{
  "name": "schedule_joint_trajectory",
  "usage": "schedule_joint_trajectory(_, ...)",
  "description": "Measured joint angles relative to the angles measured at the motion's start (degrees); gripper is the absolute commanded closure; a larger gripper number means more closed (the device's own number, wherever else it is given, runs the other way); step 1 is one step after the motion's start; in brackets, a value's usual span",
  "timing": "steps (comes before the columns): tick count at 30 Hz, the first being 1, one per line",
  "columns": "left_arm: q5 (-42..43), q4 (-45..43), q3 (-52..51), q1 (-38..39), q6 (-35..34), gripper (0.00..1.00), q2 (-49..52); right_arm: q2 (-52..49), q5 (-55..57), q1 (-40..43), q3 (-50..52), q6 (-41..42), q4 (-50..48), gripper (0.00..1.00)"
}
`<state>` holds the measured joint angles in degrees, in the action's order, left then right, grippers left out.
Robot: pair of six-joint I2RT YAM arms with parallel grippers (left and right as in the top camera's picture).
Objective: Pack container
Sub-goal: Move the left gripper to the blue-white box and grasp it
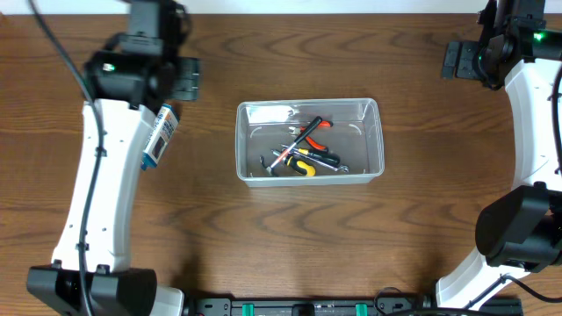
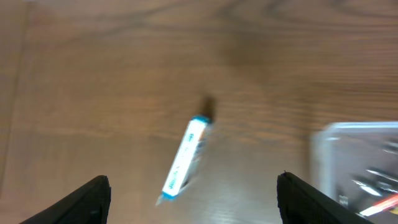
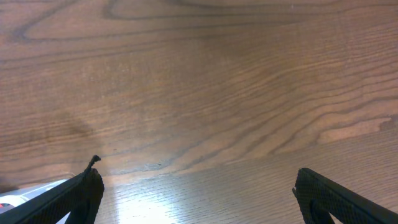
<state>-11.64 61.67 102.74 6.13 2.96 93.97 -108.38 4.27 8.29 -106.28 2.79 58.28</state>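
Observation:
The clear plastic container sits mid-table and holds several hand tools: red-handled pliers and a yellow-and-black tool. Its corner shows at the right edge of the left wrist view. A small blue-and-white box lies on the table left of the container, partly under the left arm; it also shows in the left wrist view. My left gripper is open and empty, high above the box. My right gripper is open and empty over bare wood at the far right.
The wooden table spreads around the container. The left arm's white link crosses the left side. The right arm stands along the right edge.

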Motion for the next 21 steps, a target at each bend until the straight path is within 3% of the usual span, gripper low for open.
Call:
schedule_joint_trajectory(9,1.0,1.2,-0.2,-7.9,3.1,0.18,8.4,0.0,0.0,0.0,0.0,0.0,0.0,0.01)
schedule_joint_trajectory(13,3.6,1.3,-0.3,-8.7,6.5,0.31,14.8,0.0,0.0,0.0,0.0,0.0,0.0,0.01)
schedule_joint_trajectory(16,5.0,1.7,-0.7,-9.2,9.1,0.46,19.3,0.0,0.0,0.0,0.0,0.0,0.0,0.01)
schedule_joint_trajectory(21,6.8,3.0,-1.0,-10.6,12.4,0.49,25.4,0.0,0.0,0.0,0.0,0.0,0.0,0.01)
